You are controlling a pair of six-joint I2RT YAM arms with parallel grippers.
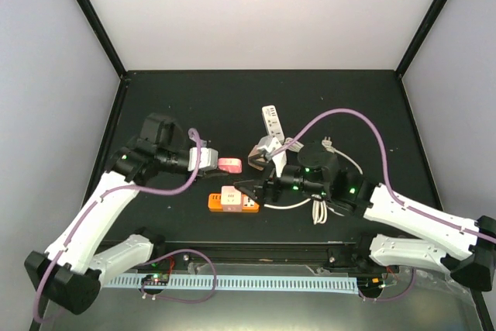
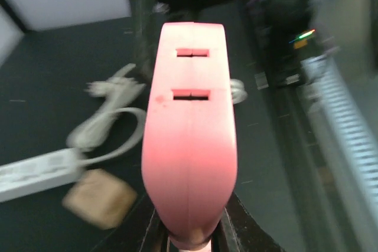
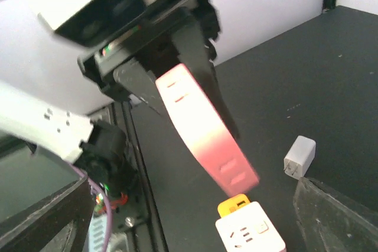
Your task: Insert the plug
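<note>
While my left gripper (image 1: 208, 160) is clamped tight on the pink socket block (image 1: 229, 165), holding it off the matte black table (image 1: 194, 98), my right gripper (image 1: 249, 186) stands wide apart and empty beside the orange-and-white power strip (image 1: 231, 201). A small white plug (image 3: 300, 156) lies on the tabletop. Plain white walls (image 1: 256, 5) and black corner posts (image 1: 89, 13) box the table in.

The left arm (image 1: 93, 215) is angling in from the left of the orange power strip (image 1: 232, 201), with the left gripper (image 1: 208, 162) clamping a pink adapter (image 1: 229, 164) just beyond the strip. The right arm (image 1: 418, 215) is pointing leftward, and the right gripper (image 1: 248, 187) is hovering at the strip's right end with its jaws spread wide.
</note>
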